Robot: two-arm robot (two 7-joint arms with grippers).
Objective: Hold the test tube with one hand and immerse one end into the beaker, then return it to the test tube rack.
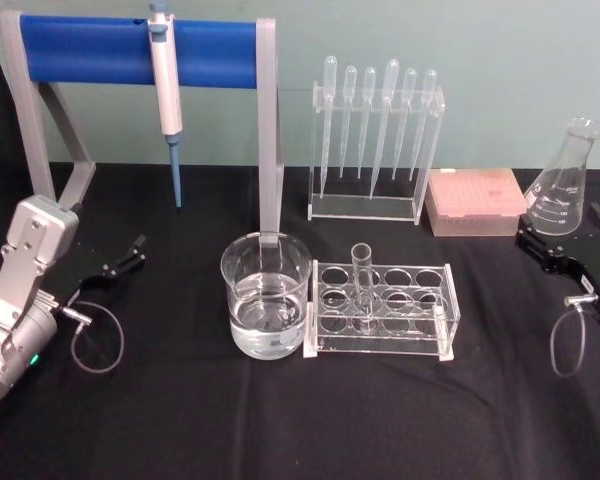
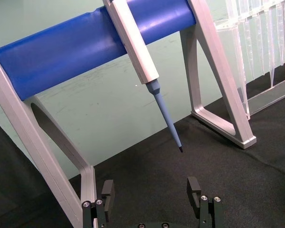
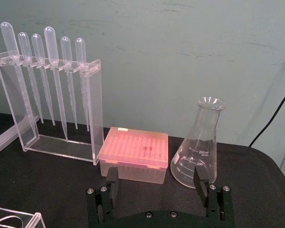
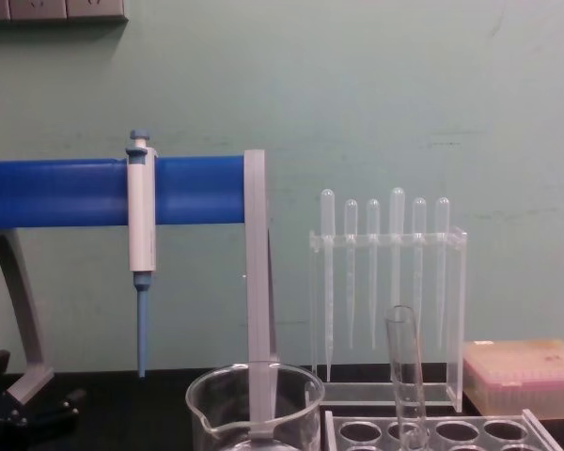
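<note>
Head view, near row: beaker [image 1: 266,305] sits low centre on the black bench [image 1: 280,430], partly filled with clear liquid. Touching or just beside it on the right is the clear tube rack [image 1: 382,309]. Test tube [image 1: 361,275] stands upright in a back-row hole of that rack, near the rack's left end, open rim up, nothing gripping it. Left gripper [image 1: 120,262] is at the left edge, mid-height, well apart from the beaker, jaws spread and empty; left wrist view confirms the spread, with bare bench between the fingers [image 2: 108,190]. Right gripper [image 1: 560,262] is at the right edge, mid-height, also jaws spread and empty; right wrist view shows both fingers [image 3: 112,183] apart. Farther back: pink tip box [image 1: 476,201] right of centre, with the conical flask [image 1: 565,182] just beside it at the upper right, close behind the right gripper. Pipette stand [image 1: 376,150] with six bulb-top pipettes is upper centre. Blue bar frame [image 1: 130,50] spans the upper left, with the white-and-blue pipettor [image 1: 166,95] hanging from it, tip pointing down. Chest view: test tube [image 4: 404,376] rises above the rack at lower right, beaker rim [image 4: 254,395] at lower centre.
</note>
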